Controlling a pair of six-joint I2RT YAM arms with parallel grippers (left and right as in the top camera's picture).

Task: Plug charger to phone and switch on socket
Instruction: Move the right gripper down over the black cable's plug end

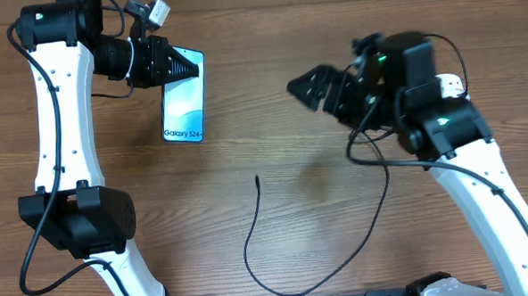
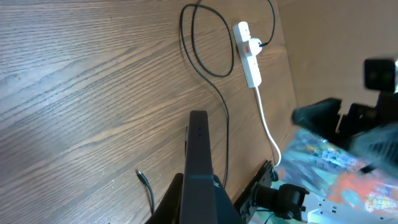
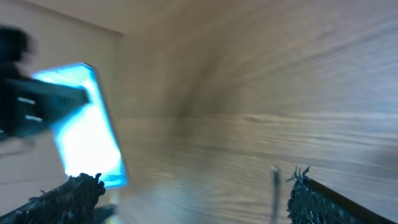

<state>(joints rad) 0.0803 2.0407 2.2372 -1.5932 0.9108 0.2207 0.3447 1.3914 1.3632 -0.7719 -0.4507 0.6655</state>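
The phone (image 1: 183, 102), with a light blue screen reading "Galaxy S24+", is held up in the air at the far left. My left gripper (image 1: 173, 67) is shut on its top end. In the left wrist view the phone shows as a dark edge (image 2: 199, 155) between the fingers. The charger cable (image 1: 250, 242) loops across the table, its connector tip (image 1: 257, 177) free below and to the right of the phone. The white socket strip (image 2: 247, 55) shows best in the left wrist view, with a white plug in it. My right gripper (image 1: 308, 88) is open and empty, right of the phone. The blurred right wrist view shows the phone (image 3: 87, 127) and the cable tip (image 3: 274, 180).
The white cord (image 2: 267, 124) of the strip runs to the table edge. My right arm (image 1: 441, 122) partly covers the strip in the overhead view. Bare wooden tabletop (image 1: 268, 41) lies between the two grippers.
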